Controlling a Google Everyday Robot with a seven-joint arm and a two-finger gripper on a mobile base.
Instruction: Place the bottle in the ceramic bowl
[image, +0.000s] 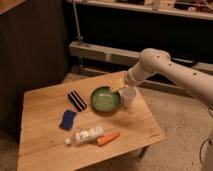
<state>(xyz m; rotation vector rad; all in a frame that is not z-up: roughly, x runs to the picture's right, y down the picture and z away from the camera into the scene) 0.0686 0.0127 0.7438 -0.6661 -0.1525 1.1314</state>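
Note:
The bottle (86, 135) lies on its side near the front of the wooden table (45, 110), cap to the left, right beside an orange carrot (108, 138). The ceramic bowl (105, 99), green inside with a darker rim, stands at the table's middle right. My gripper (118, 87) hangs over the bowl's far right rim, well away from the bottle, at the end of the white arm (165, 70) that reaches in from the right.
A small white cup (129, 96) stands right of the bowl, just under the arm. A black striped block (77, 100) and a blue object (67, 120) lie left of the bowl. A dark cabinet stands at the left, a shelf rail behind.

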